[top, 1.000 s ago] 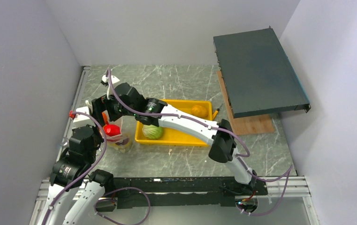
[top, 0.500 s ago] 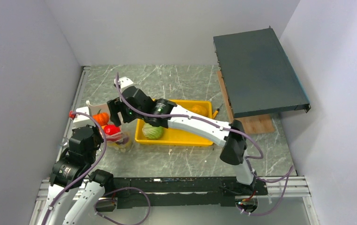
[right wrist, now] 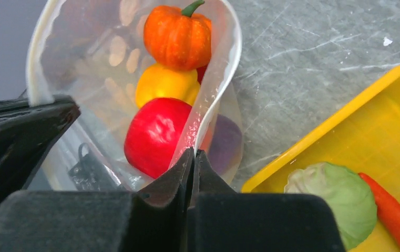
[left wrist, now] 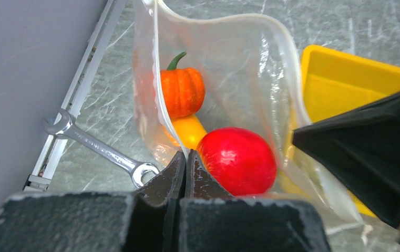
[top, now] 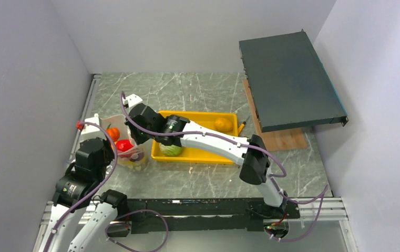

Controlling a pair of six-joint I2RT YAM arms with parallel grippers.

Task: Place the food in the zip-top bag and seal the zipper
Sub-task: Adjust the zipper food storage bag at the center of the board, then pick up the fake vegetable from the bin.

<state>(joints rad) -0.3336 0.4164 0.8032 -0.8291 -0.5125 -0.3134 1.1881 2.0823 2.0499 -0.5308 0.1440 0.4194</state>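
Note:
The zip-top bag (top: 126, 155) stands open at the table's left, its mouth spread wide. Inside lie an orange pumpkin (left wrist: 182, 92), a yellow pepper (left wrist: 188, 131), a red tomato (left wrist: 238, 160) and a purple onion (right wrist: 225, 144). My left gripper (left wrist: 185, 156) is shut on the near-left rim, pinching the whitish zipper (left wrist: 158, 79). My right gripper (right wrist: 193, 153) is shut on the opposite rim of the bag (right wrist: 224, 68). In the yellow tray (right wrist: 339, 131) remain a green cabbage (right wrist: 334, 199) and a carrot (right wrist: 392, 215). A yellow piece (top: 221, 124) sits at the tray's far right.
A steel wrench (left wrist: 98, 147) lies on the table left of the bag, near the side rail. A dark flat box (top: 289, 79) leans over a wooden board (top: 279, 139) at the right. The yellow tray (top: 197, 155) sits just right of the bag.
The right gripper was open above the bag, lifted back, then came down and shut on the bag's rim. The pumpkin now shows inside the bag. The left gripper kept its hold.

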